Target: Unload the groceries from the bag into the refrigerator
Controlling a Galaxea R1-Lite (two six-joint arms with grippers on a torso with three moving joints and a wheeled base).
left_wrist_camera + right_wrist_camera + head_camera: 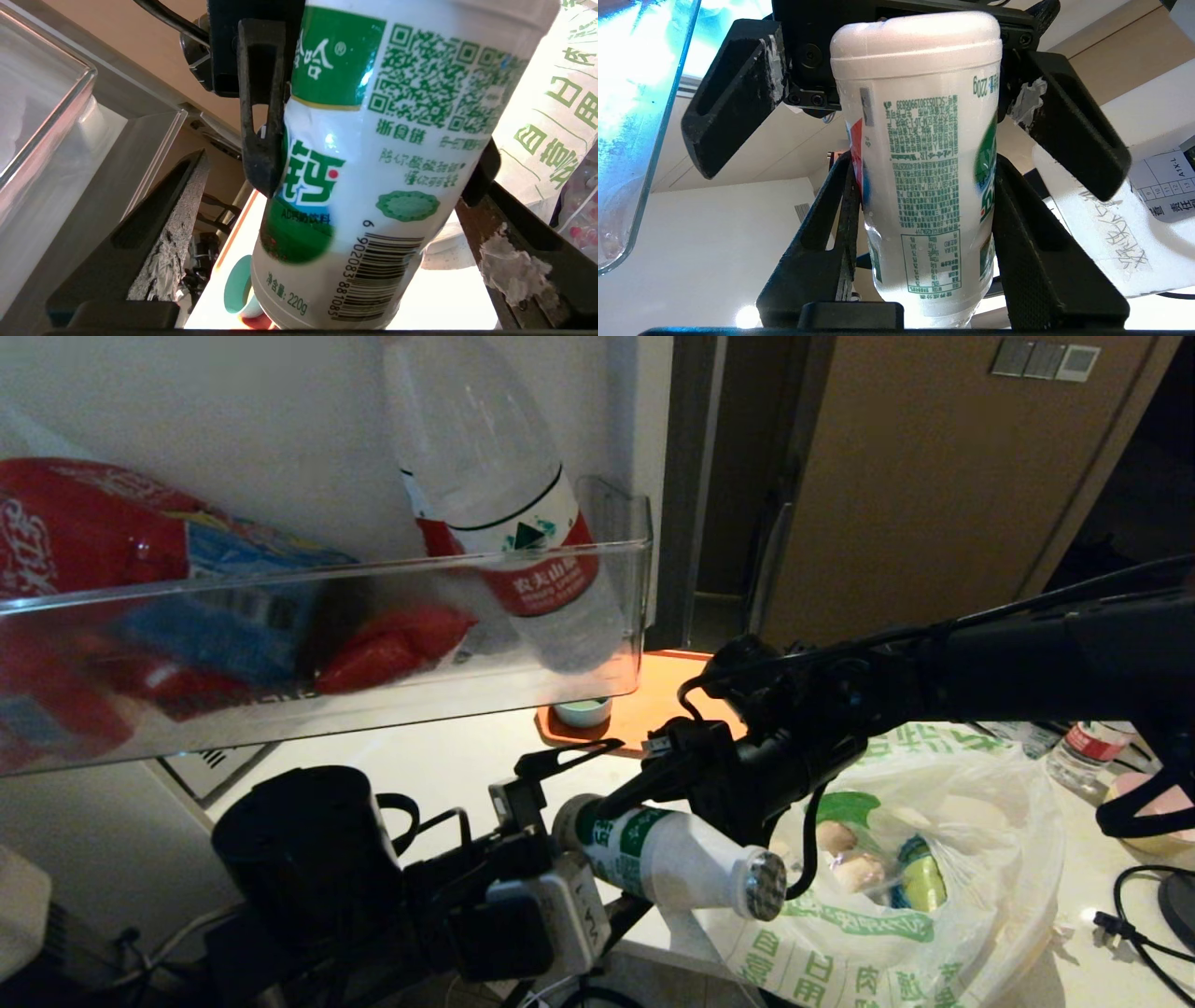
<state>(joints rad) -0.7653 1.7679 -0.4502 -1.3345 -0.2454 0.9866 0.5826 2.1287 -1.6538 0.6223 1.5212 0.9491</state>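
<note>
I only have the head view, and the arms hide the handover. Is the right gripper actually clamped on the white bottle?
Observer: Yes. In the right wrist view, the right gripper has both fingers pressed against the sides of the white bottle.
Operator: And the left one?
Observer: The left wrist view shows the left gripper wide open. Its fingers straddle the bottle's base end, and one finger is plainly clear of it.

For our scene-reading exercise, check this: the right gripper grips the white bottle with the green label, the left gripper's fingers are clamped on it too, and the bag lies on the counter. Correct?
Not quite. In the right wrist view the left gripper stands open around the white bottle, its fingers clear of it. Only the right gripper grips it. The bag lies on the counter.
</note>
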